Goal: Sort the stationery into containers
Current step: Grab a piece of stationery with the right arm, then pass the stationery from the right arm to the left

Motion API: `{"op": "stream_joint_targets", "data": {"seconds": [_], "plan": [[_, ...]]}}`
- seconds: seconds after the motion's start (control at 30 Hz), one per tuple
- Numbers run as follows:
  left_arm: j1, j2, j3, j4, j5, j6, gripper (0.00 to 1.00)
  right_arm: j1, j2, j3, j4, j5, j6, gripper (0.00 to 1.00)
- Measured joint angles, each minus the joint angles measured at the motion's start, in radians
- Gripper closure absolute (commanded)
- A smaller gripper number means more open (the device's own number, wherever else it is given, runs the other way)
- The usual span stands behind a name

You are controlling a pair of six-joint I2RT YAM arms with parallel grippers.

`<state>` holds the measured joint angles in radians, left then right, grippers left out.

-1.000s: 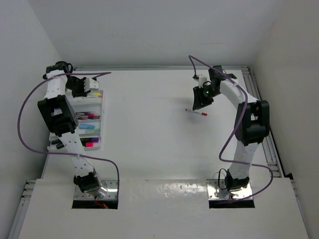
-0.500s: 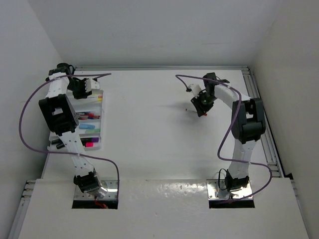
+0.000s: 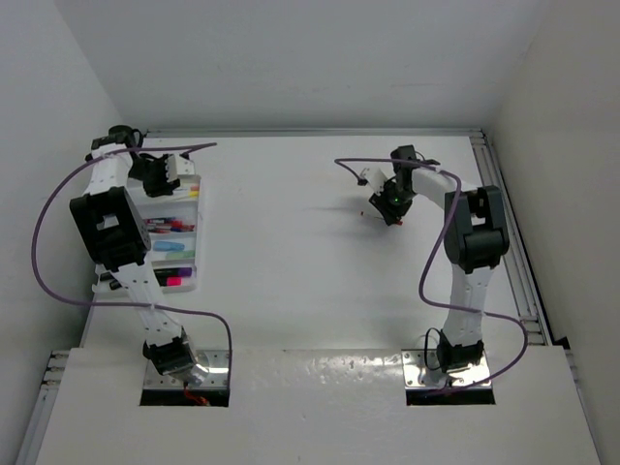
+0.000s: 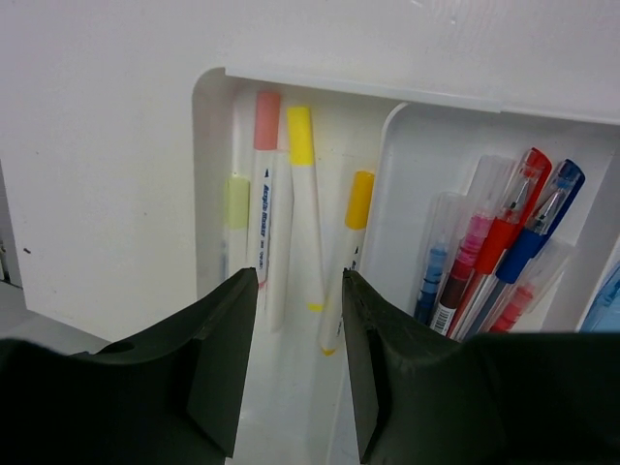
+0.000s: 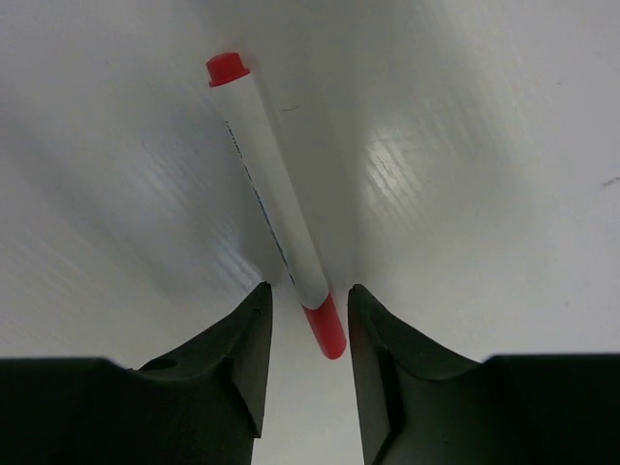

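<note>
A thin white pen (image 5: 276,213) with red ends lies flat on the table. My right gripper (image 5: 310,295) is open and low over it, a finger on either side of its near red end, not touching it. From above, that gripper (image 3: 390,205) covers only part of the pen. My left gripper (image 4: 300,286) is open and holds nothing. It hangs over the far compartment of the white tray (image 4: 387,92), where white pens with pink (image 4: 266,184), yellow (image 4: 303,184) and orange (image 4: 355,223) caps lie side by side. In the top view this gripper (image 3: 165,172) is at the tray's far end.
The tray (image 3: 197,232) sits along the table's left side, under the left arm. The compartment beside the white pens holds several red, blue and pink gel pens (image 4: 504,252); nearer compartments hold highlighters (image 3: 172,281). Side walls close in the table on both sides.
My right gripper has swung left and come down over the red-ended pen, which lay exposed beside it a second ago. The left arm has barely moved.
</note>
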<state>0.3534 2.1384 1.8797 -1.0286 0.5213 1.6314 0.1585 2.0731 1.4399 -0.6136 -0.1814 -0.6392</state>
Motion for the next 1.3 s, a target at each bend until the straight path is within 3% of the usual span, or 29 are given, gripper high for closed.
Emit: {"op": "stream_joint_targets", "data": {"seconds": [0.27,0.4,0.57,0.8,1.07,1.3], "plan": [[-0.001,-0.042,-0.003,-0.023,0.064,-0.003,0.53,0.0,0.052,0.047,-0.06,-0.019,-0.073,0.79],[-0.008,-0.09,-0.017,-0.05,0.115,-0.002,0.53,0.009,0.081,0.095,-0.121,-0.021,-0.112,0.94],[-0.054,-0.262,-0.166,-0.063,0.19,0.002,0.53,0.042,0.048,0.046,-0.102,0.004,-0.12,1.0],[-0.238,-0.587,-0.488,-0.057,0.319,-0.038,0.51,0.198,-0.022,-0.045,-0.168,-0.062,0.001,1.0],[-0.544,-0.966,-0.836,0.098,0.332,-0.163,0.5,0.259,-0.036,0.048,-0.346,-0.399,0.242,1.0],[-0.769,-1.047,-0.913,0.23,0.253,-0.329,0.49,0.288,-0.038,0.047,-0.402,-0.635,0.404,1.0]]}}
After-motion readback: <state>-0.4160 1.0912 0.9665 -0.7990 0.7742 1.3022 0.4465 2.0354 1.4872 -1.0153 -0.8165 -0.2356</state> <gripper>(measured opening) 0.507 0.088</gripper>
